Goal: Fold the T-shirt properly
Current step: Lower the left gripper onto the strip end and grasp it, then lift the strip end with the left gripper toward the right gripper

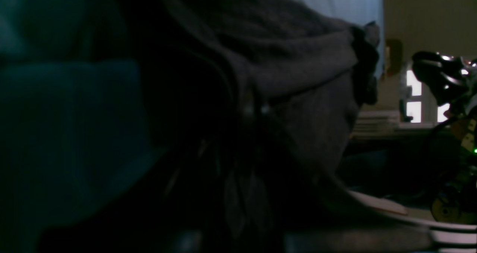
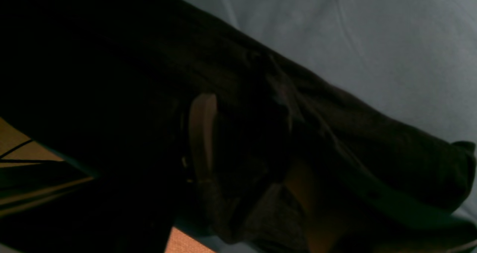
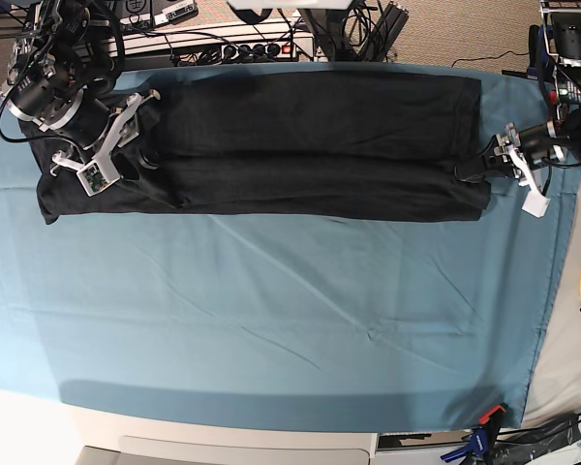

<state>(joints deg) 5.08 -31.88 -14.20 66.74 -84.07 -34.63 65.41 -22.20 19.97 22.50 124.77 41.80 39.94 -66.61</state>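
The long black cotton T-shirt (image 3: 320, 145) looks limp and light; the left tool (image 3: 474, 165) pinches its end hem, the right tool (image 3: 140, 145), state unclear, works the opposite end

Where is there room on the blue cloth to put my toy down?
The blue cloth is bare from the T-shirt to its near edge. The far strip is crowded: the shirt spans it, with the left gripper and right gripper at its ends.

One overhead eye, two on my wrists.
Base looked straight down; wrist cameras sat pressed against the T-shirt (image 3: 320, 145) at nine and three o'clock, all sharing it.
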